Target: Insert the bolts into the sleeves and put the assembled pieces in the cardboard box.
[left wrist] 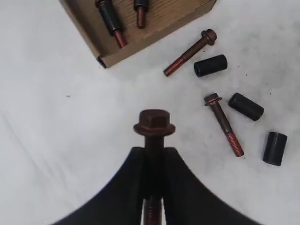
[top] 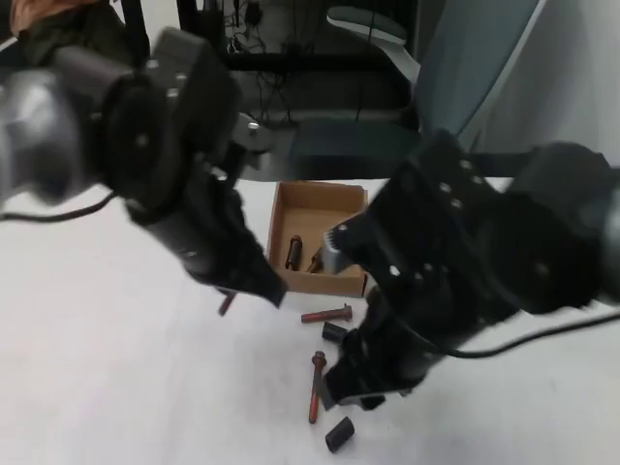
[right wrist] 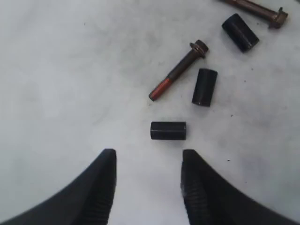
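A sleeve is seen lying on the desk just ahead of the right gripper, whose fingers are spread wide and empty. Loose sleeves and loose bolts are scattered just beyond. A held bolt is clamped by its shank in the left gripper. Towards the far edge, two assembled pieces are seen inside the cardboard box.

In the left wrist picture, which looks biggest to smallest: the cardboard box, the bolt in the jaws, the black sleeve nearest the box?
1. cardboard box
2. held bolt, though being closest to the camera makes it look bigger
3. black sleeve
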Controlling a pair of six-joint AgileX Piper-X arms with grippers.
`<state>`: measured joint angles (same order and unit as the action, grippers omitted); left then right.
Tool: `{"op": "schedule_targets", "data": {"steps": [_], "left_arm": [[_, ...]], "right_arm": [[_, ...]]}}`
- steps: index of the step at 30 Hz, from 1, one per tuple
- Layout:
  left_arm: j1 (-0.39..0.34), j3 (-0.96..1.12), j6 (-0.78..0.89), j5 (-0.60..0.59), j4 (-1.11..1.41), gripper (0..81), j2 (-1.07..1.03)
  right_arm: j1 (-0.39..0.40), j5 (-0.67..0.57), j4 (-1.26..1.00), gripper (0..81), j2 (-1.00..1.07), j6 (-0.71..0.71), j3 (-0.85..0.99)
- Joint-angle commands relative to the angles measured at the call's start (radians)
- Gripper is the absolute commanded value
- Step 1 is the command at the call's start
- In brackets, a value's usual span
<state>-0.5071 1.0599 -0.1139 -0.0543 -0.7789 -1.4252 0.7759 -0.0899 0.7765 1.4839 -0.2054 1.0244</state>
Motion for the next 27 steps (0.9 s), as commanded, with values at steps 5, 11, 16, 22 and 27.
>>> {"op": "schedule_targets", "data": {"steps": [5,11,16,22,27], "left_arm": [[0.050,-0.094,0.021,0.008,-0.002,1.7,0.156],[0.056,-0.108,0.033,0.008,-0.002,1.7,0.228],[0.056,-0.108,0.033,0.008,-0.002,1.7,0.262],[0.056,-0.108,0.033,0.008,0.002,1.7,0.264],[0.056,-0.108,0.033,0.008,0.007,1.7,0.264]], "right_arm": [[-0.032,-0.024,0.035,42.0,0.118,0.058,0.067],[-0.082,-0.026,0.044,42.0,0.239,0.124,0.108],[-0.101,-0.028,0.042,42.0,0.298,0.139,0.130],[-0.101,-0.028,0.026,42.0,0.322,0.158,0.158],[-0.105,-0.028,0.038,42.0,0.362,0.174,0.217]]}}
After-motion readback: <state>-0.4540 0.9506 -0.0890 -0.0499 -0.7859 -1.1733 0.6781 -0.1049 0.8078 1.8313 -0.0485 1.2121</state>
